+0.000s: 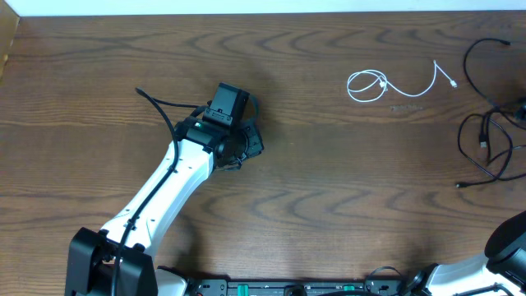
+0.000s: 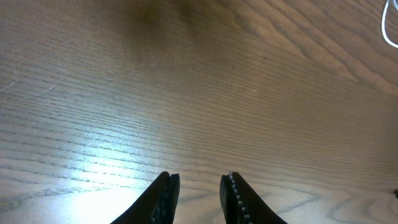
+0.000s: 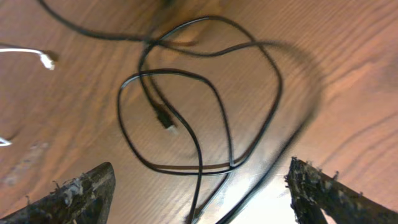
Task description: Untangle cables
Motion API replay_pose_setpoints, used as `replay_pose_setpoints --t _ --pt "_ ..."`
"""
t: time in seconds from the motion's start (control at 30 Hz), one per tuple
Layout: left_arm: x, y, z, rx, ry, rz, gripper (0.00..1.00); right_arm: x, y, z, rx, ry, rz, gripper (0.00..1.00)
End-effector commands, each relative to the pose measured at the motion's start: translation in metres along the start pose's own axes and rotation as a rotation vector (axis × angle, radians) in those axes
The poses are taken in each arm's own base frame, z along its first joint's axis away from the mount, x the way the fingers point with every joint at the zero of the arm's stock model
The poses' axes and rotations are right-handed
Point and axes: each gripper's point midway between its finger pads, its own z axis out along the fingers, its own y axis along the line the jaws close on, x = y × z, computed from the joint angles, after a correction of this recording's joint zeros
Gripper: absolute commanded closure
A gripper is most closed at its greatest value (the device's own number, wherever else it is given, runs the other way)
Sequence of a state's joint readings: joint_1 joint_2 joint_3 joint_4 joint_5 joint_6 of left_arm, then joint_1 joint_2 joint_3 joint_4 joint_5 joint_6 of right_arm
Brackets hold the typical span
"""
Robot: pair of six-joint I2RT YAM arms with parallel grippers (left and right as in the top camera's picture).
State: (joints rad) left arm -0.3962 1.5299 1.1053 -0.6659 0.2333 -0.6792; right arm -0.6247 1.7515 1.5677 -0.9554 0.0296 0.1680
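Observation:
A short white cable [image 1: 382, 85] lies looped at the back right of the wooden table [image 1: 329, 189]. Thin black cables [image 1: 493, 144] lie in loose overlapping loops at the right edge. In the right wrist view my right gripper [image 3: 200, 165] hangs wide open above those black loops; a small plug [image 3: 165, 120] lies inside them and strands run under the gap between the fingers. The white cable's end [image 3: 45, 59] shows at the left. My left gripper [image 2: 200, 176] hovers over bare wood left of centre, its fingers a little apart with nothing between them.
The left arm [image 1: 177, 177] reaches diagonally from the front left. Part of the right arm [image 1: 509, 242] shows at the front right corner. A strip of the white cable [image 2: 387, 28] shows at the left wrist view's right edge.

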Motion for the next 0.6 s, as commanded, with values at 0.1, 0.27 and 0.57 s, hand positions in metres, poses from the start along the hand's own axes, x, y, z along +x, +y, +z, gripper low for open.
replay_pose_setpoints --t 0.1,0.27,0.57 --pt "0.002 0.005 0.002 -0.015 0.005 0.009 0.72 0.005 0.003 -0.002 -0.050 0.029 0.009 0.09" --pt "0.002 0.005 0.002 -0.015 0.005 0.009 0.72 0.019 0.005 -0.003 -0.057 0.086 0.029 0.05" --pt "0.001 0.005 0.002 -0.015 0.005 0.009 0.72 0.038 0.114 -0.035 -0.606 0.167 -0.068 0.01"
